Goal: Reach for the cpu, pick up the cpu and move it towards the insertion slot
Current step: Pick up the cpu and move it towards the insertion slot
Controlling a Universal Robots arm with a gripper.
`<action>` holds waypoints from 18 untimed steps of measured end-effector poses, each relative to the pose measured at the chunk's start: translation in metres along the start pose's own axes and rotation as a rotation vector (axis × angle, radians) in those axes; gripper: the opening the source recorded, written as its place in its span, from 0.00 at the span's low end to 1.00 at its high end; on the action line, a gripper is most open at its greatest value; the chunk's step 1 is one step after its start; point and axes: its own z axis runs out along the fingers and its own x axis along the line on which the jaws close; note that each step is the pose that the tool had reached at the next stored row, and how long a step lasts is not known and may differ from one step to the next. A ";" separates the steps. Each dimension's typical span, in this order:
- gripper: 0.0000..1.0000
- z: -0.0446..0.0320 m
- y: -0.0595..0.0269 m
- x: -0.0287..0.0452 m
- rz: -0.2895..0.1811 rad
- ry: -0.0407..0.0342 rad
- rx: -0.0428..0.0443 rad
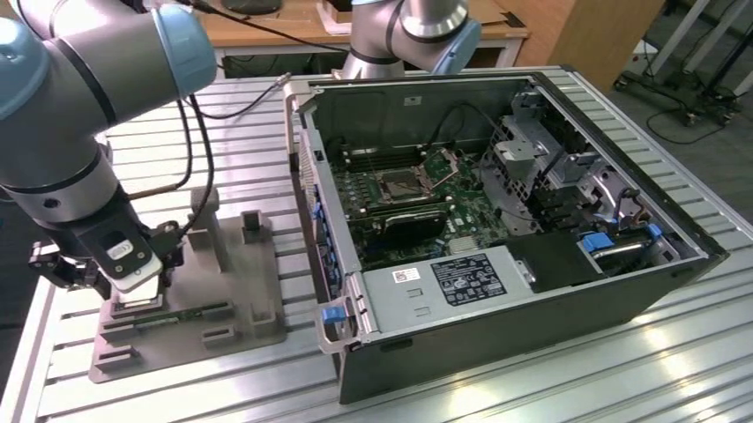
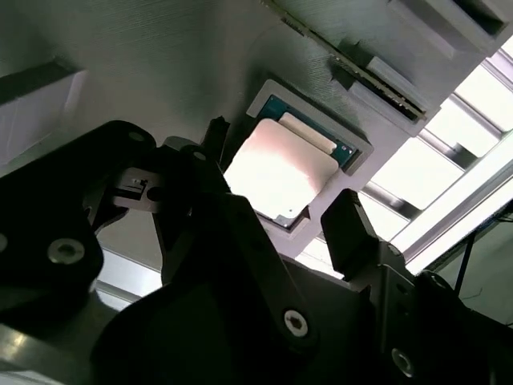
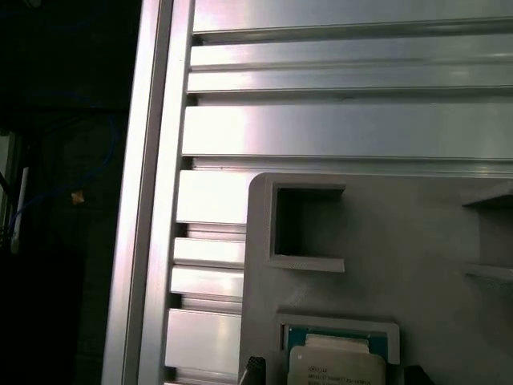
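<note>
tool (image 2: pixel 282 180) released, fingers (image 2: pixel 349 228) either side of cpu (image 2: pixel 276 172). cpu lies flat, metal face up, seated square in tray (image 1: pixel 253 300) recess on desk (image 1: pixel 530 388). slot (image 1: pixel 404 183) well apart, inside case (image 1: pixel 471 344).

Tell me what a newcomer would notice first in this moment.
The open computer case dominates the exterior view's right, with the insertion slot inside. At the exterior view's left the gripper hangs low over the grey tray; in the second wrist view its open fingers flank the cpu, seated in the tray's recess.
</note>
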 end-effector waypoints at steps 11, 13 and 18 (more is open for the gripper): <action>0.64 0.0036 -0.0001 0.0000 0.004 -0.0001 0.0001; 0.64 0.0037 -0.0001 0.0000 0.004 -0.0001 0.0001; 0.55 0.0037 -0.0001 0.0001 0.004 -0.0001 0.0000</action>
